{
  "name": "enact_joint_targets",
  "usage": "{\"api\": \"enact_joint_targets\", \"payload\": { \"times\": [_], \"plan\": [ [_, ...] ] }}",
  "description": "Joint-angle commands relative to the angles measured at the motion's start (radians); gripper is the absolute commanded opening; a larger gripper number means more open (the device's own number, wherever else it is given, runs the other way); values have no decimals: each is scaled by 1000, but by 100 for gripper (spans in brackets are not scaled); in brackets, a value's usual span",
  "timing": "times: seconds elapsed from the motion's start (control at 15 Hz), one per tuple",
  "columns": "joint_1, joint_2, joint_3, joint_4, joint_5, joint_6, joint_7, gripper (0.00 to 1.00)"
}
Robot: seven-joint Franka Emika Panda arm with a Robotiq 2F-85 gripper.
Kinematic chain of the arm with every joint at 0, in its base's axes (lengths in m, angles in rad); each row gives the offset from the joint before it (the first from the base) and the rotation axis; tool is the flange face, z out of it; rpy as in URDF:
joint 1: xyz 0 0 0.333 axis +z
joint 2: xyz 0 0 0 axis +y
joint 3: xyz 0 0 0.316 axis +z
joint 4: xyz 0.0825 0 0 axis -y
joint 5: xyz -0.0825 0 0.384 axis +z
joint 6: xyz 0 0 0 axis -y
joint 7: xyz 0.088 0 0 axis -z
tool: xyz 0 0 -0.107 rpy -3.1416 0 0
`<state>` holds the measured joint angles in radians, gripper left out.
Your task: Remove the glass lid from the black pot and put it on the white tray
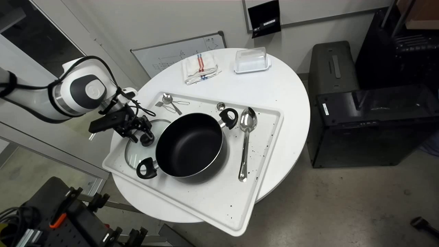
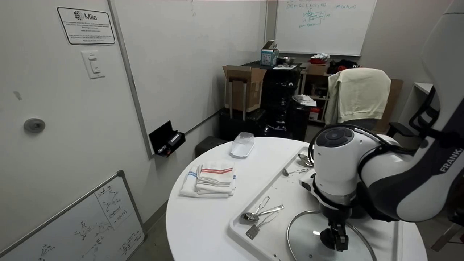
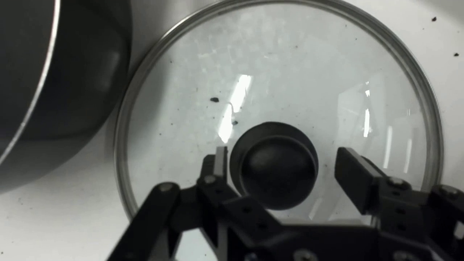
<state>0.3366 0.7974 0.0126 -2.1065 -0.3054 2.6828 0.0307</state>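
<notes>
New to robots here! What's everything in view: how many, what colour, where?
Round table: one, white, in both exterior views.
White tray: one, white, on table.
Black pot: one, black, on tray.
Glass lid: one, clear, on tray beside pot.
Large spoon: one, silver, on tray.
Small utensils: about four, silver, on tray.
Folded towels: count unclear, white, striped, on table.
Covered dish: one, white and clear, on table.
Whiteboards: at least three, white, background.
Open box: one, black, at whiteboard corner.
Sign and light switch: one each, white, on wall.
Cloth: one, cream, background.
Cases and boxes: count unclear, dark or brown, background.
Robot arm: one, white and grey, over tray.
Gripper: one, black, open, lid's knob between its tips.
</notes>
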Motion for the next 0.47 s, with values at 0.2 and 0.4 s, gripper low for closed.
{"api": "enact_joint_targets", "payload": {
  "times": [0.2, 0.4],
  "plan": [
    [-48, -187, 44, -197, -11, -5, -106, 100],
    [-96, -293, 85, -295, 7, -28, -168, 100]
  ]
}}
